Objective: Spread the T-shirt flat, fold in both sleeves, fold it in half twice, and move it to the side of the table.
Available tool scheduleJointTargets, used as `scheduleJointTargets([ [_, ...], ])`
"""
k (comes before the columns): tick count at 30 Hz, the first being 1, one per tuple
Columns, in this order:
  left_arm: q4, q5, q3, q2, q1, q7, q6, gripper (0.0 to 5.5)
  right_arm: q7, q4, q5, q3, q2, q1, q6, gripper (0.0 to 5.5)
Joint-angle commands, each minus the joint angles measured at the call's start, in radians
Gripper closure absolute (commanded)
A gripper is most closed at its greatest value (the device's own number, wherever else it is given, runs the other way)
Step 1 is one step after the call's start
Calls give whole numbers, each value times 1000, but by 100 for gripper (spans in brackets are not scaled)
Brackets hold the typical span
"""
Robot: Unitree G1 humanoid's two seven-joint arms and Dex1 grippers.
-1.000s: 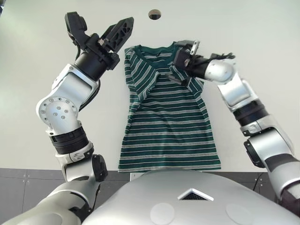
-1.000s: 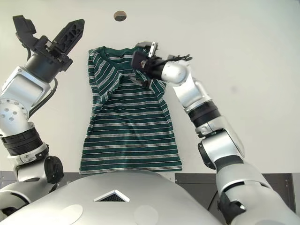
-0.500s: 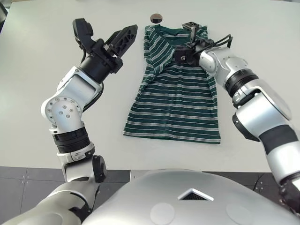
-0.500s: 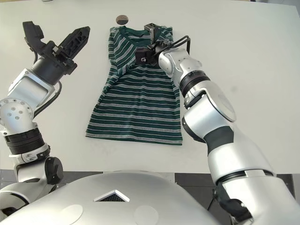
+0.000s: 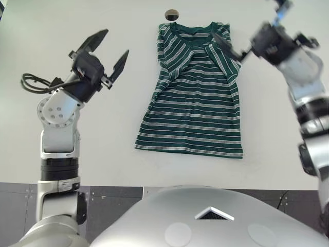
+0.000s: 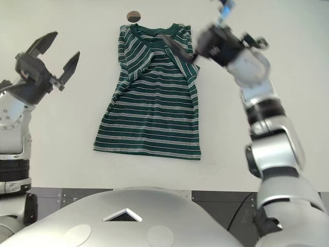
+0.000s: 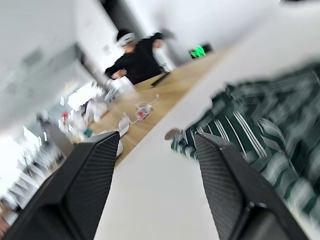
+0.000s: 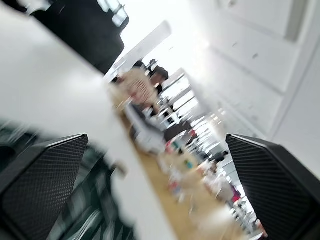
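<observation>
Open-plan office, long cluttered wooden desk, white worktable

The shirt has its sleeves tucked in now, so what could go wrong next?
The right gripper is open, with one finger high over the tucked right sleeve; if lowered, it might snag the sleeve and flip it back out. The shirt also lies a bit crooked on the table and is wider at the bottom, so folding it in half could leave uneven edges. The left gripper is open off to the side, too far to steady the cloth.
</observation>
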Motion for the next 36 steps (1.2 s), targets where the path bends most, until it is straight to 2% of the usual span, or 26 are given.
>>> scheduleJointTargets([
  [1,126,224,-68,300,131,-148,-487,270,81,-339,-40,-89,-423,478,-196,39],
  [6,264,390,-108,362,124,-99,-717,270,92,-346,-150,-149,-449,606,-200,39],
  [9,333,527,-148,359,96,-63,-816,270,156,-344,-203,-120,-463,662,-76,39],
  [13,406,702,-188,348,48,2,-856,270,223,-394,-259,-87,-439,688,6,39],
  [17,461,848,-211,315,-16,140,-871,270,226,-388,-413,-73,-386,624,-10,39],
  [23,522,1041,-327,278,-57,363,-858,270,248,-361,-481,-18,-333,553,-30,39],
  [28,540,1098,-422,262,-78,470,-836,270,259,-343,-512,23,-304,500,-30,39],
  [32,523,1062,-471,273,-105,479,-827,270,265,-340,-514,50,-285,467,-23,39],
  [35,501,1009,-495,276,-119,452,-827,308,265,-340,-509,68,-270,446,-16,81],
  [36,491,987,-504,279,-121,440,-826,336,266,-341,-508,74,-265,443,-14,112],
])
